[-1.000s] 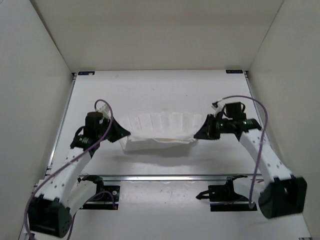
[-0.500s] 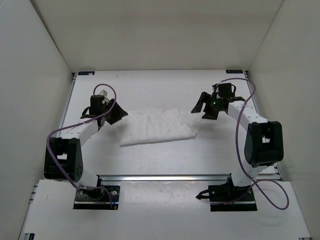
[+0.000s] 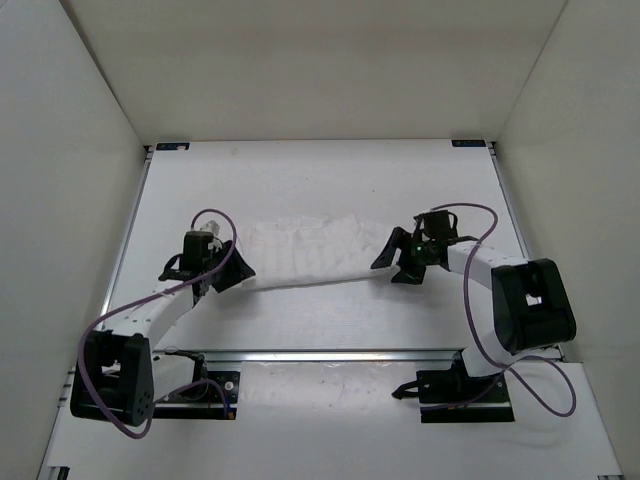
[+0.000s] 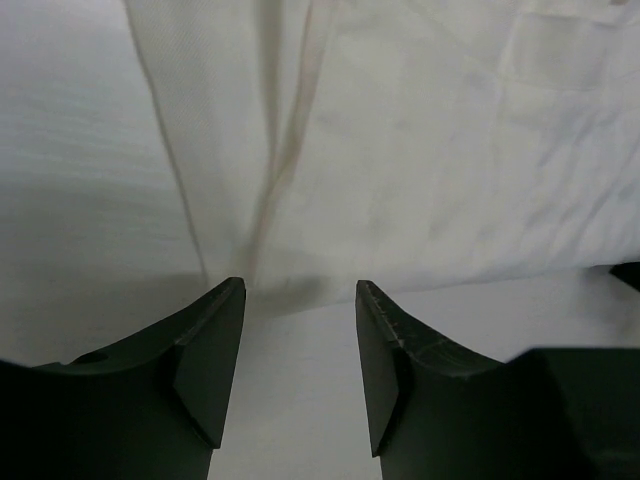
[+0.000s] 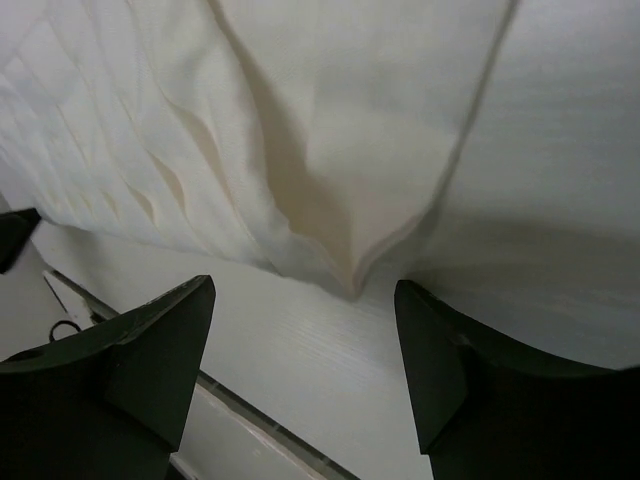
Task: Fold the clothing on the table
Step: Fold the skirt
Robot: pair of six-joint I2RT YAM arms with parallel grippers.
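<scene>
The clothing (image 3: 310, 255), a thin white creased garment, lies flat on the table (image 3: 320, 180) between my two arms. My left gripper (image 3: 240, 272) sits low at its near left corner. In the left wrist view this gripper (image 4: 300, 290) is open, with bare table between the fingers and the clothing's edge (image 4: 400, 150) just ahead of the tips. My right gripper (image 3: 386, 264) sits at the near right corner. It is open too (image 5: 305, 290), and a folded corner of the clothing (image 5: 330, 120) points into the gap without touching either finger.
A metal rail (image 3: 340, 355) runs along the table's near edge and also shows in the right wrist view (image 5: 250, 410). White enclosure walls (image 3: 70, 150) stand on three sides. Purple cables (image 3: 215, 215) loop over both arms.
A second ago both grippers held the clothing stretched above the table. They let go and opened, and the clothing dropped flat. Both grippers have since come down toward me to its near corners.
</scene>
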